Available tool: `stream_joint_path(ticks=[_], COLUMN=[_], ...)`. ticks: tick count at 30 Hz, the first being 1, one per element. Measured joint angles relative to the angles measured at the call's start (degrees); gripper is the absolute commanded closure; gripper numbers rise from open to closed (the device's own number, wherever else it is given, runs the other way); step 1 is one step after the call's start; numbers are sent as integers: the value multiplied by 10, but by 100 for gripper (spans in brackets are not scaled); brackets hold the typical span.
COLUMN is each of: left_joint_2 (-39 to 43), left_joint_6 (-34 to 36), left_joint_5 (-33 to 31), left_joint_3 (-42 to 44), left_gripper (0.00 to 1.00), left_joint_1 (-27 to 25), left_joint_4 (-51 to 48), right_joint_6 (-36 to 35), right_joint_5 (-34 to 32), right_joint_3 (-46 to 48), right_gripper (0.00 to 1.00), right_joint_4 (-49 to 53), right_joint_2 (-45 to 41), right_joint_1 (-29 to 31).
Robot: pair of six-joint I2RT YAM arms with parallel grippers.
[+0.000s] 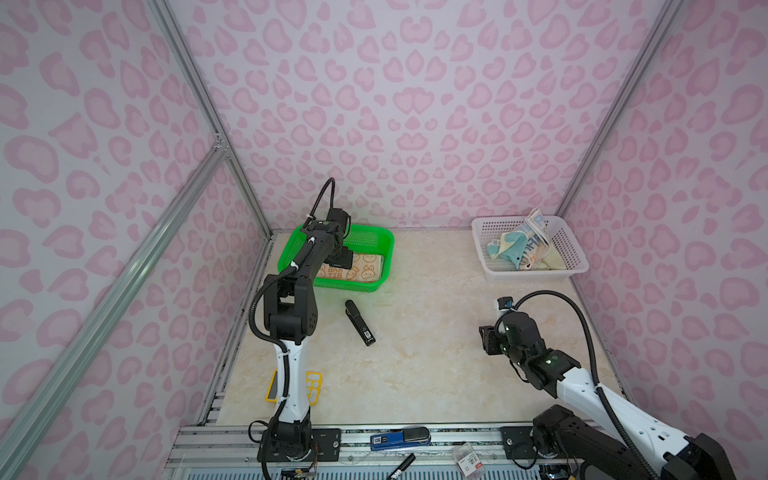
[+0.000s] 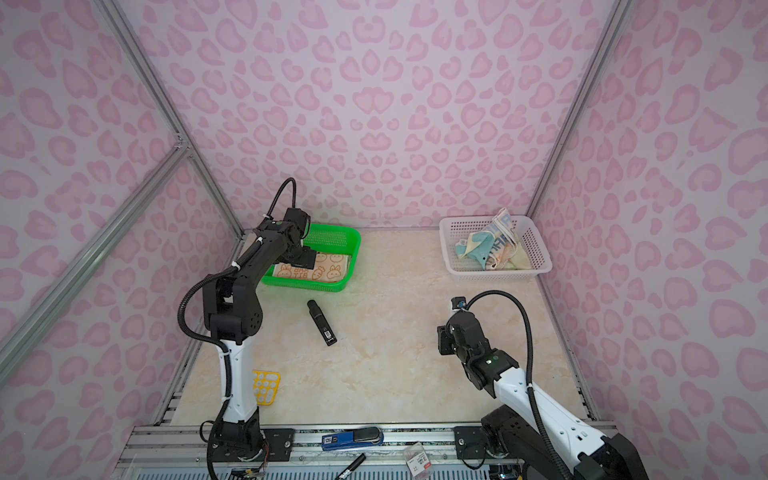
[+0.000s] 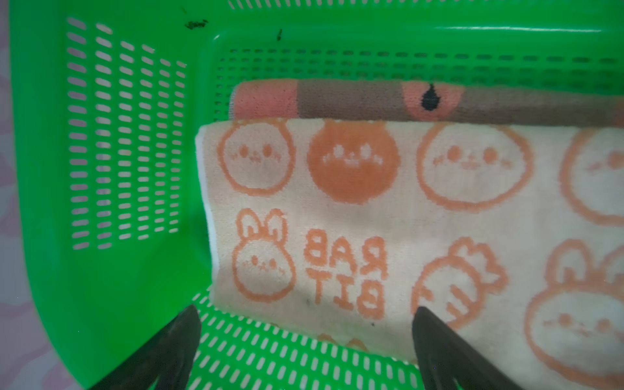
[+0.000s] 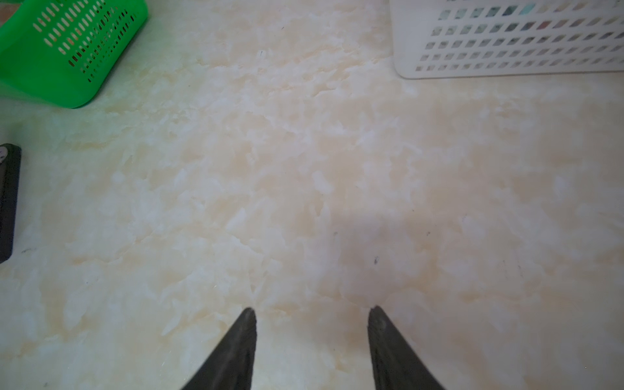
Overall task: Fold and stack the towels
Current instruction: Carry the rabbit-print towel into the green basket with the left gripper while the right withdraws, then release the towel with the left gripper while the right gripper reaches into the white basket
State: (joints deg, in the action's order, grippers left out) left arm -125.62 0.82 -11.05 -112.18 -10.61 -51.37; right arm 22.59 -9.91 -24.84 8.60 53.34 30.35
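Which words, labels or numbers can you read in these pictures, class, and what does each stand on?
"RAB BIT": on the beige rabbit towel in the green basket.
Big letters on the crumpled towel in the white basket: too blurred.
Labels on the black device, blue stapler, small packet: too small.

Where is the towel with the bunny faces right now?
The bunny towel lies flat in the green basket at the back left in both top views, over a grey-brown and pink towel, just below the open left gripper.
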Motion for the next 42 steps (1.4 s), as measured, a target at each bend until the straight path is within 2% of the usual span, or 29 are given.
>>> stream_joint_path(ticks=[5, 10, 15, 20, 26, 32, 37, 42], left_joint_2=[83, 176, 186, 223, 310, 375, 386, 379], left_joint_6=[-34, -52, -59, -71, -74, -73, -76, -86], left_joint_5=[67, 88, 98, 123, 165, 182, 188, 179], left_joint_3=[89, 116, 144, 189, 284, 418, 489, 512], left_gripper=[1, 1, 0, 0, 1, 1, 2, 4], left_joint_1=[0, -1, -1, -11, -67, -155, -207, -239], left_joint_4=[75, 120, 135, 148, 210, 302, 366, 396], right_joint_6=[-8, -15, -23, -43, -53, -39, -22, -12], right_joint_5=[9, 7, -24, -52, -60, -39, 10, 49], right_joint_3=[-29, -69, -144, -235, -356, -493, -565, -640], right_gripper=[46, 44, 41, 38, 37, 37, 37, 37], right_joint_4=[-4, -3, 17, 32, 24, 31, 33, 50], right_joint_2=[54, 115, 184, 238, 316, 453, 546, 625], right_joint_1=[1, 1, -17, -76, -182, -261, -290, -289])
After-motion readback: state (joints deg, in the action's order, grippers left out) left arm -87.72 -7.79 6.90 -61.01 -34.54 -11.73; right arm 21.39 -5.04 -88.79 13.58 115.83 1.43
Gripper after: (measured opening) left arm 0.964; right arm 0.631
